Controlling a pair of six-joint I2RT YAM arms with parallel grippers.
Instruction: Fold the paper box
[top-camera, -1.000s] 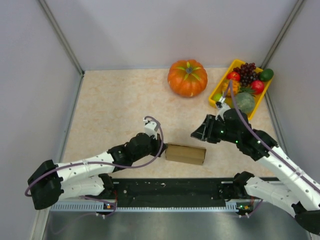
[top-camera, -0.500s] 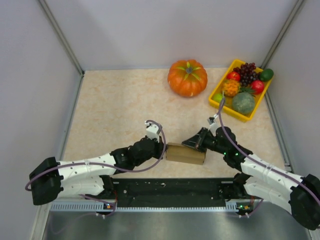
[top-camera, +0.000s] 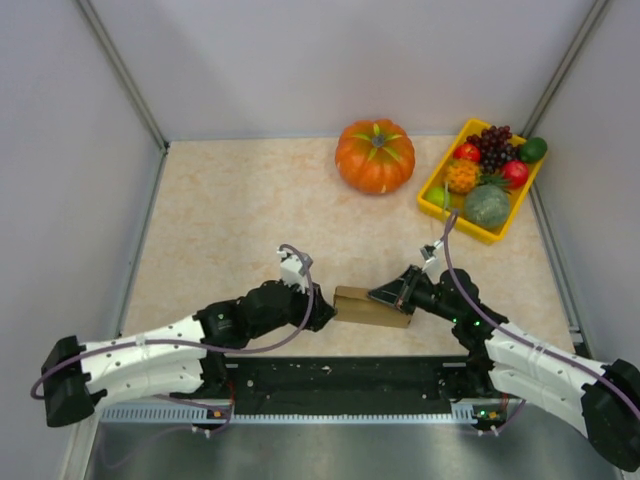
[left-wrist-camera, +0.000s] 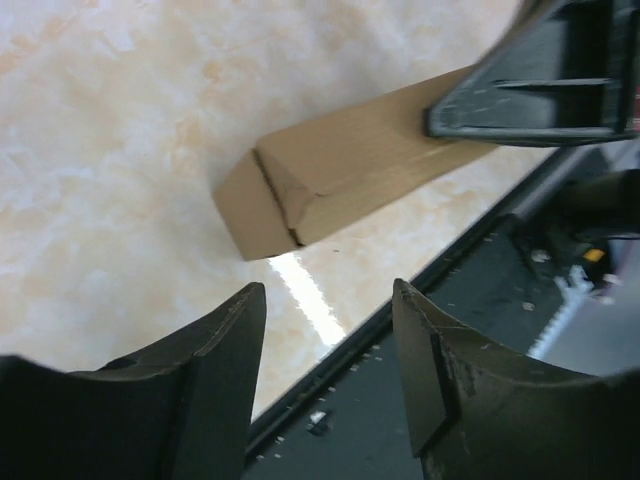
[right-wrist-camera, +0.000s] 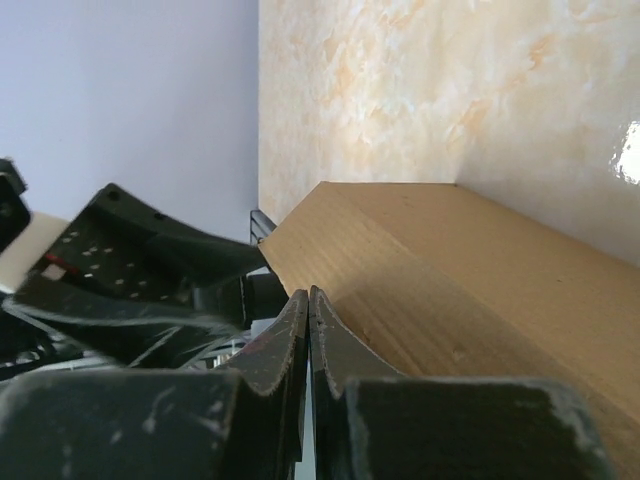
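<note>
Both arms had closed in on the paper box (top-camera: 372, 306) lying on the tabletop (top-camera: 230, 220) between them: the left gripper (left-wrist-camera: 325, 300) gaped empty before its left end flap, and the right gripper (right-wrist-camera: 308, 296), pinched together on nothing, rested against its top, so flap-tucking appeared imminent.

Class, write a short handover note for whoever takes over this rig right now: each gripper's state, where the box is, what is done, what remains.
Left gripper: fingers open, aimed at the left end of the plain brown cardboard box, not touching it.
Right gripper: fingers shut, tips against the box's top, toward its right end.
Box: lying on the beige marbled table by the near edge, between the arms.
Done: box formed into a rectangular shape; left end flap still sticks out.
Left: right end is hidden; check it, then press the ends shut.
</note>
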